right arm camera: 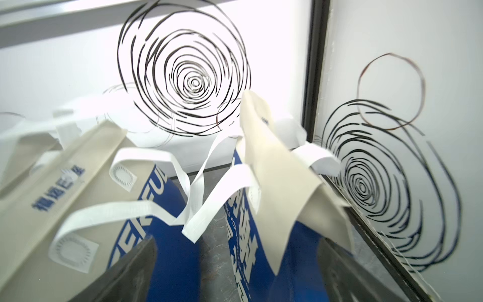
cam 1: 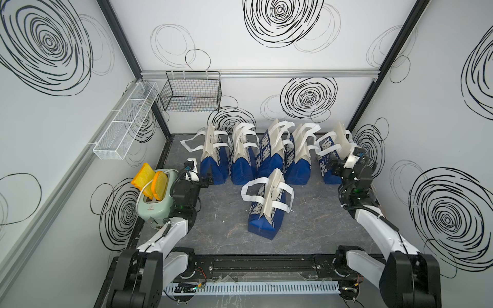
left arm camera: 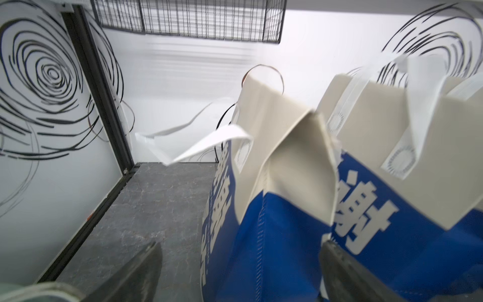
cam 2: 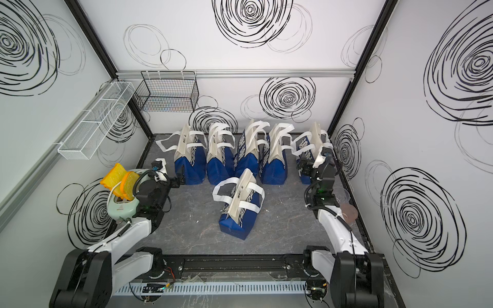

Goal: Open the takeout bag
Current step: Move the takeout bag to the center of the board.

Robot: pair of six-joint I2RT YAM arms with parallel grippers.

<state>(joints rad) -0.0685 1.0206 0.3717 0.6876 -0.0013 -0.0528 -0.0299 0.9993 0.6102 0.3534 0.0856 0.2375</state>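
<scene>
Seemingly light and floppy, the blue-and-cream fabric takeout bag (cam 1: 262,224) we judged best pulled by its white strap handles (cam 1: 256,182); our left gripper (cam 1: 209,179) and right gripper (cam 1: 333,166) gaped empty.

**Six bags, two arms**

I've got a row of five bags (cam 1: 269,157) along the back of the table (cam 1: 218,234), one takeout bag (cam 1: 266,205) in front, centre. My left gripper (cam 1: 209,179) is at the row's left end, my right gripper (cam 1: 333,166) at its right end. Left of my left arm (cam 1: 170,234) stands the toaster (cam 1: 154,205). There's a wire basket (cam 1: 190,92) on the back wall and a mesh rack (cam 1: 125,120) on the left wall.
</scene>
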